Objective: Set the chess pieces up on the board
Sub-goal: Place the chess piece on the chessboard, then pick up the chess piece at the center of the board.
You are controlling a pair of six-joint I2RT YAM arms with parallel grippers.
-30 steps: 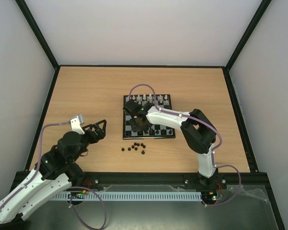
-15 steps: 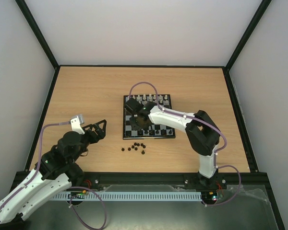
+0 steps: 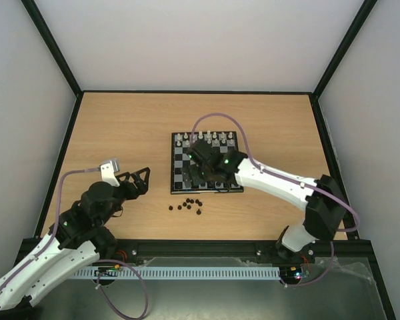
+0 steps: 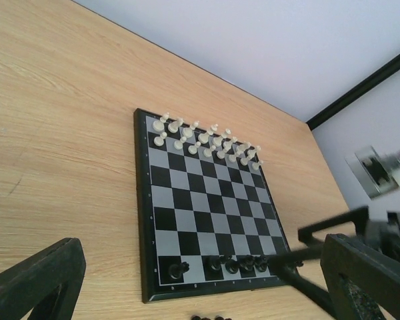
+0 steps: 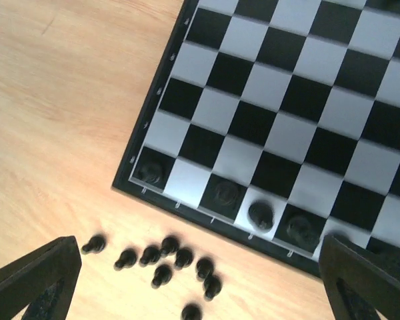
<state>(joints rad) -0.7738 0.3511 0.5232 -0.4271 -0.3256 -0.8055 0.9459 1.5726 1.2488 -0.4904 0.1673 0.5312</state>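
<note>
Right wrist view: right fingers (image 5: 33,280) are spread wide above the near-left corner of the board (image 5: 300,127), with nothing held between them. The step in hand is judged to be filling the black back rank. A handful of black pieces (image 5: 260,213) are seen standing on the nearest row, one in the corner square and the rest further along, with one square left bare between. About nine loose pieces (image 5: 180,257) are bunched on the table (image 5: 60,100) just off the board's near edge. A descent onto one piece at the rim of that bunch is expected next, and a careful, narrow closure is called for, since neighbours sit touching or nearly so and could be knocked over or dragged along. Left fingers (image 4: 33,283) are also wide open and empty, parked well left of the board — not in the way. White pieces (image 4: 207,140) are lined up in the two far rows, well apart from the work area. Piece types cannot be told — too small.
</note>
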